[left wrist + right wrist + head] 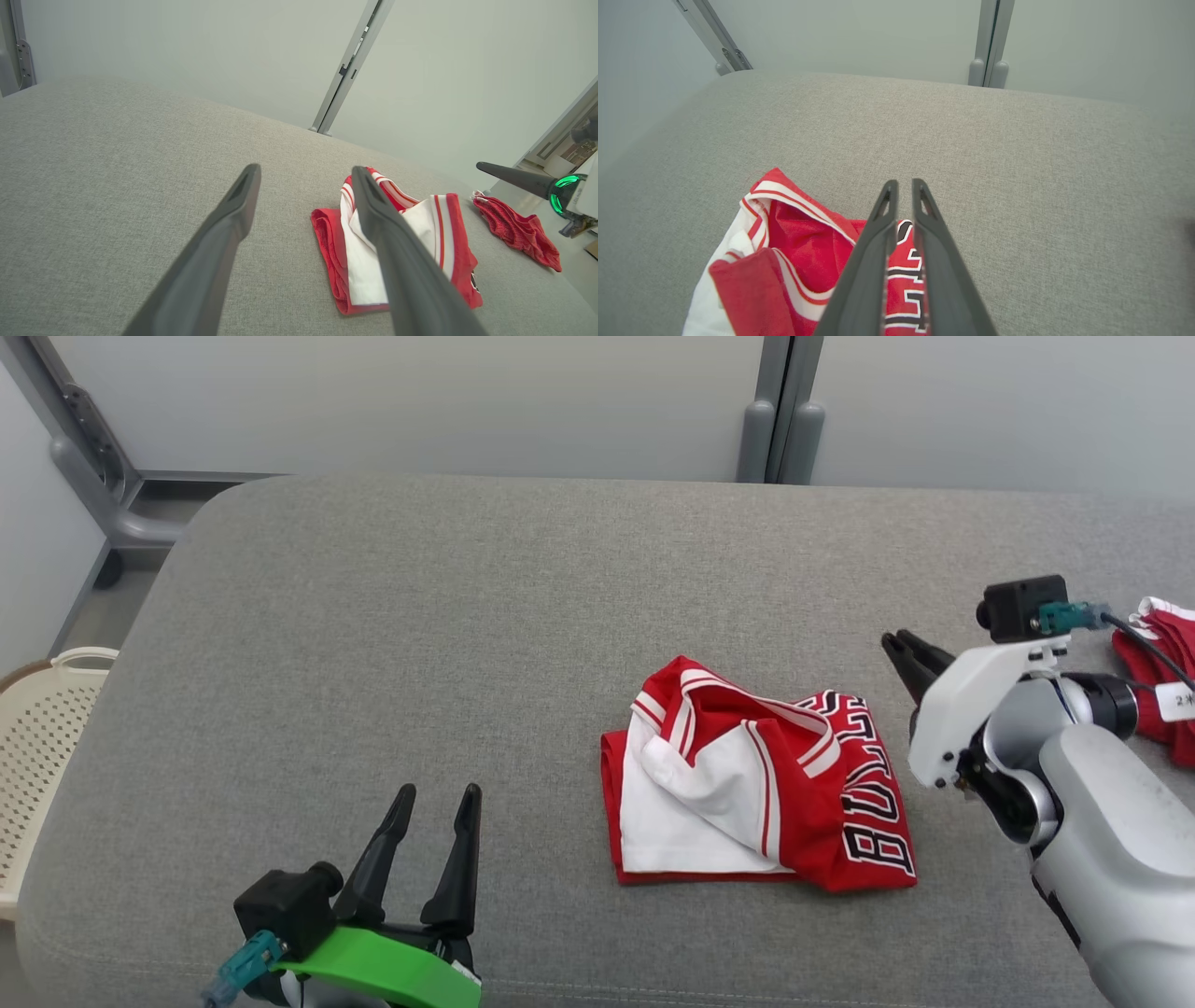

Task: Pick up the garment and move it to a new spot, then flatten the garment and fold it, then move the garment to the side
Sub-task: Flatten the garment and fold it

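Jersey [756, 784] first: it's a red one with white panels, striped trim and black-and-white lettering. It's bundled into a rough fold on the grey fabric cushion [467, 616], right of centre and toward the near edge. In the head view you can see the white part turned up on its left half, with the lettering running down its right edge.

Your right gripper [901, 642] sits just beside the jersey's far right corner. Its wrist view looks down over the lettered edge, with the tips out past the cloth over bare cushion. The two fingers are almost together with a thin slit between them, and nothing is pinched in there.

Your left gripper [439, 791] is well apart from the jersey, down at the near left of the cushion. Its fingers are spread wide and hold nothing.

Off to the far right of the cushion there's a second red garment [1144, 663], crumpled, with a bit of white trim, partly behind the right wrist's cable.

For containers you've got a cream perforated basket [37, 747] on the floor past the cushion's left end. It's cut off by the frame edge, so I can't tell what's in it.

The cushion is a plain grey weave with rounded corners. Behind it are pale wall panels [420, 392] split by a grey upright post [780, 411], and a grey metal frame [93, 476] angles down at the back left.
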Robot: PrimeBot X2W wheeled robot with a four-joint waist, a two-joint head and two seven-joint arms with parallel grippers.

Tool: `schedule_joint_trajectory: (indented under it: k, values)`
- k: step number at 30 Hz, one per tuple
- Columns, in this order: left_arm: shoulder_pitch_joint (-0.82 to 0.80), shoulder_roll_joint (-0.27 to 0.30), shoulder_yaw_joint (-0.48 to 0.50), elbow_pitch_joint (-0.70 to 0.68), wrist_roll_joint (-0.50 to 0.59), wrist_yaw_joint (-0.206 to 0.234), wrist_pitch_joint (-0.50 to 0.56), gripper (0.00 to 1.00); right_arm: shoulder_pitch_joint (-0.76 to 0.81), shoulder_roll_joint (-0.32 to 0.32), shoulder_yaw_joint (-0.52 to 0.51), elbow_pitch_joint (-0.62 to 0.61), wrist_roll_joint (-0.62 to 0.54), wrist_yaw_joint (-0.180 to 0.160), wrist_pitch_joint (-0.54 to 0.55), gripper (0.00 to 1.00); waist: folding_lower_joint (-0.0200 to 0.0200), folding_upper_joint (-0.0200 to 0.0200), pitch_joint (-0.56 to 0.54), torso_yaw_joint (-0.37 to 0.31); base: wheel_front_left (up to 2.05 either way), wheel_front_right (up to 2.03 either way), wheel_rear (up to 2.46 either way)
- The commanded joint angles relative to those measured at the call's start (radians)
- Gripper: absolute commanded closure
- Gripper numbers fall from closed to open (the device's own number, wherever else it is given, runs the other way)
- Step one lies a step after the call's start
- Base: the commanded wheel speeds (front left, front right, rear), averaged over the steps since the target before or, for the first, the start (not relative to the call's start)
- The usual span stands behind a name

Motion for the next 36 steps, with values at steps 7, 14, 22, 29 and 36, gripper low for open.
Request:
schedule_joint_trajectory:
  k: [7, 14, 22, 29, 36]
  values:
    - [-0.005, 0.018, 0.000, -0.021, 0.009, 0.012, 0.015, 0.00, 0.098, 0.040, -0.059, 0.079, -0.023, 0.000, -0.078, 1.00, 0.0000, -0.0001, 0.034, 0.013, 0.00, 0.00, 0.00]
    - [-0.028, 0.032, 0.002, -0.036, 0.014, 0.022, 0.029, 0.00, 0.091, 0.107, -0.045, 0.197, -0.031, 0.000, -0.130, 1.00, 0.0000, -0.0001, 0.064, 0.046, 0.00, 0.00, 0.00]
    - [-0.026, 0.040, 0.007, -0.047, 0.012, 0.030, 0.031, 0.00, 0.062, 0.174, 0.079, 0.236, 0.010, 0.000, -0.161, 1.00, 0.0000, -0.0001, 0.066, 0.066, 0.00, 0.00, 0.00]
    - [-0.019, 0.038, 0.010, -0.050, 0.006, 0.036, 0.026, 0.00, 0.060, 0.203, 0.212, 0.228, 0.054, 0.000, -0.166, 1.00, 0.0000, -0.0001, 0.065, 0.063, 0.00, 0.00, 0.00]
    - [-0.017, 0.034, 0.014, -0.047, 0.001, 0.037, 0.018, 0.00, 0.024, 0.187, 0.318, 0.224, 0.061, 0.000, -0.205, 1.00, 0.0000, -0.0001, 0.063, 0.039, 0.00, 0.00, 0.00]
